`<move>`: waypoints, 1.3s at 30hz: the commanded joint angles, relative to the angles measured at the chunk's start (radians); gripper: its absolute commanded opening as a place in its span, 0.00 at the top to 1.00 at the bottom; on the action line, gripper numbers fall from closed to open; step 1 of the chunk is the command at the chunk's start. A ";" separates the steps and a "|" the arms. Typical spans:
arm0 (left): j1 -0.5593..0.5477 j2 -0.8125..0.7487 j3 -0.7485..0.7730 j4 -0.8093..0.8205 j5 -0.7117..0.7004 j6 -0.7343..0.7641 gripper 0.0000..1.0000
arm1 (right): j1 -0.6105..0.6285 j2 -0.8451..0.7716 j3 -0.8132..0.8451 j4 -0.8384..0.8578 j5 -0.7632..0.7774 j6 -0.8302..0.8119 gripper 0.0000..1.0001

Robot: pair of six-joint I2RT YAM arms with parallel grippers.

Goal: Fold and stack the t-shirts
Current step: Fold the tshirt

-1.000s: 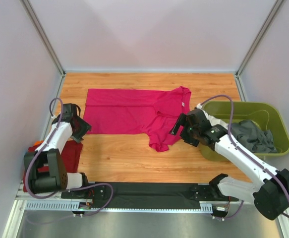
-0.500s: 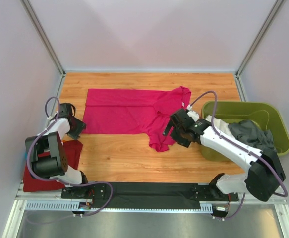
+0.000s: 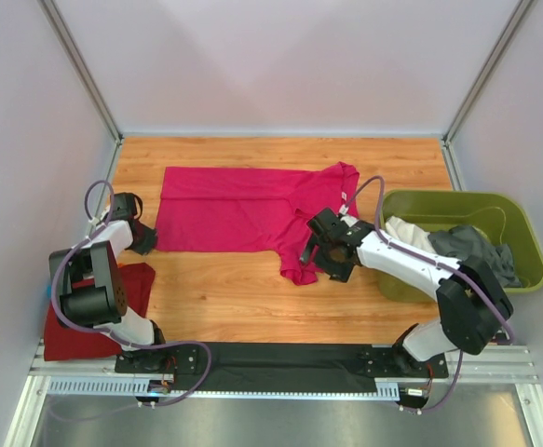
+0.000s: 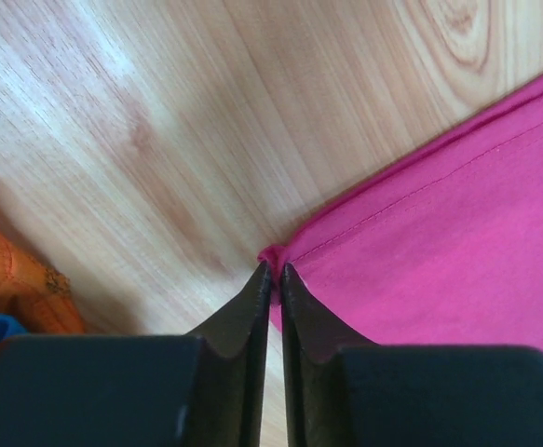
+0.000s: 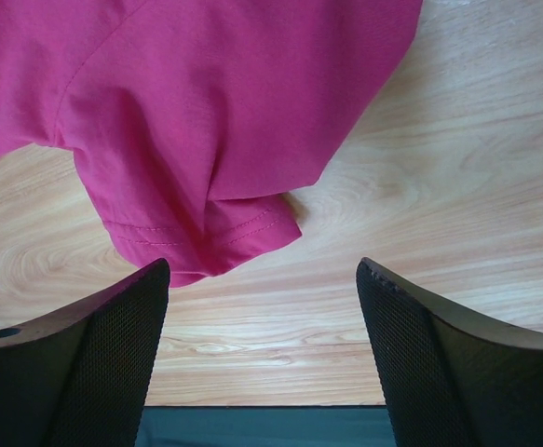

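Left claw (image 4: pixel 273 272) pinching magenta t-shirt (image 3: pixel 243 209) corner, right claw (image 5: pixel 264 267) spread wide, wooden table (image 3: pixel 243 303), pale walls (image 3: pixel 280 65).

Wooden table boxed in by pale walls.
The light-grained table (image 3: pixel 224 293) sits between plain white walls (image 3: pixel 280 56), with slanting metal posts (image 3: pixel 83 70) at the far corners, under soft, even light.

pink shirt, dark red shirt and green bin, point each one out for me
pink shirt (image 3: pixel 234 209), top external view, middle of its spread body.
dark red shirt (image 3: pixel 71 337), top external view, near part of the cloth beside the left arm's base.
green bin (image 3: pixel 457 207), top external view, its far inner wall.
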 commanded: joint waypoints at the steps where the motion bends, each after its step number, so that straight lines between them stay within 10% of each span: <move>1: 0.005 0.012 -0.002 -0.001 -0.040 -0.015 0.86 | 0.019 0.010 0.022 0.015 0.008 0.014 0.17; 5: 0.005 0.007 0.001 -0.017 -0.061 -0.017 1.00 | 0.042 0.019 0.006 0.018 0.013 0.034 0.18; 31: 0.005 -0.053 -0.013 -0.020 -0.054 0.011 1.00 | 0.055 0.148 -0.046 0.134 0.122 0.026 0.68; 36: 0.004 -0.051 -0.003 -0.030 -0.058 0.017 1.00 | 0.055 0.156 -0.035 0.128 0.116 0.011 0.98; 39: 0.007 -0.057 0.005 -0.049 -0.066 0.023 1.00 | 0.053 0.102 -0.009 0.082 0.136 -0.014 1.00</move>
